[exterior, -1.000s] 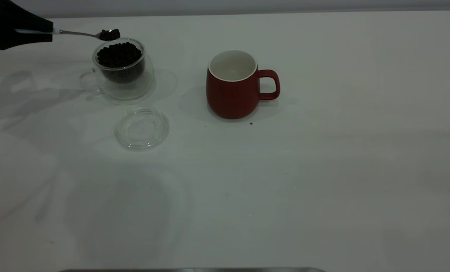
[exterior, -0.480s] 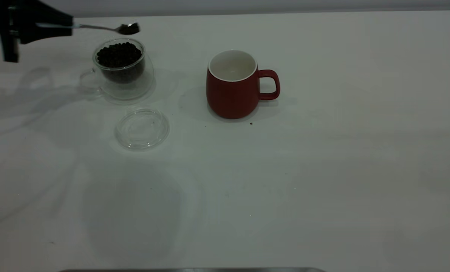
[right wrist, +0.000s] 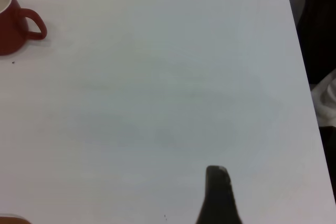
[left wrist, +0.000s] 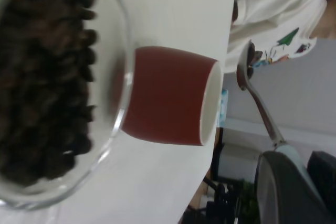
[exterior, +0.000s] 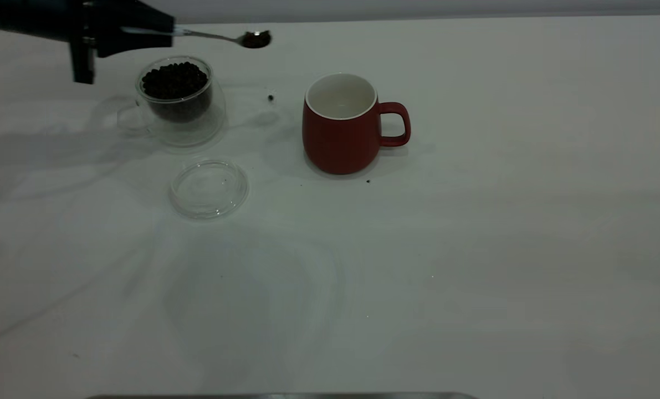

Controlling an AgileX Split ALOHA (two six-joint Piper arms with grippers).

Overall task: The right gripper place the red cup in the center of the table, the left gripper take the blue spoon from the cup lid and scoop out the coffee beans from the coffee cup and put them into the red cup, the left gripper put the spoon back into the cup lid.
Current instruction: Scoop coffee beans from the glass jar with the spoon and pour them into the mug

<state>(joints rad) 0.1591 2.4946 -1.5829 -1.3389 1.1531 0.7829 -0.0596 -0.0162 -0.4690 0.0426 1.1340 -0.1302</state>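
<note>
My left gripper (exterior: 166,31) is shut on the pale handle of the blue spoon (exterior: 219,37), held high over the table (exterior: 474,249). The spoon's bowl carries coffee beans (exterior: 255,39) and hangs between the coffee cup (exterior: 179,102) and the red cup (exterior: 341,124), left of the red cup's rim. The glass coffee cup holds a heap of beans (left wrist: 42,77). The cup lid (exterior: 209,188) lies bare in front of it. The left wrist view shows the spoon (left wrist: 254,90) beyond the red cup (left wrist: 168,95). My right gripper (right wrist: 218,184) is parked far from the red cup (right wrist: 13,22).
One loose bean (exterior: 270,98) lies on the table between the two cups. A small dark speck (exterior: 368,180) sits by the red cup's base. A person in a white shirt (left wrist: 278,14) is beyond the table's edge.
My left gripper has carried the loaded spoon rightwards from above the coffee cup towards the red cup. A bean now lies on the table between the cups.
</note>
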